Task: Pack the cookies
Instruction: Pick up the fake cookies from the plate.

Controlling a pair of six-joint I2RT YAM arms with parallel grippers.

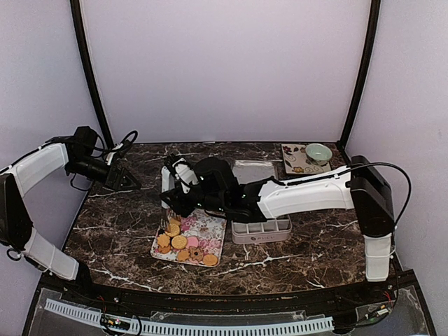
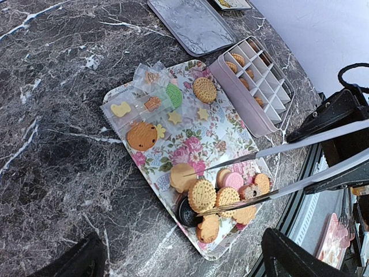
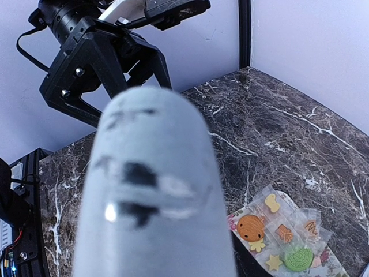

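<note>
Marble tabletop [image 1: 119, 224] holds your flowered tray [image 2: 190, 150] toward its front edge, cookies [image 2: 203, 195] heaped at the tray's near end. Your right end effector [image 1: 178, 189] pinches tongs [image 2: 300, 147], tips apart over the heap, while the left end effector [image 1: 124, 180] hangs spread. You look mid-pick: next, squeeze gently and carry a cookie to the divided box [image 2: 230, 86].

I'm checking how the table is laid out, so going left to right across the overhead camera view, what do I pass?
The left hand → flowered tray holding the cookies → divided box → green bowl.
</note>
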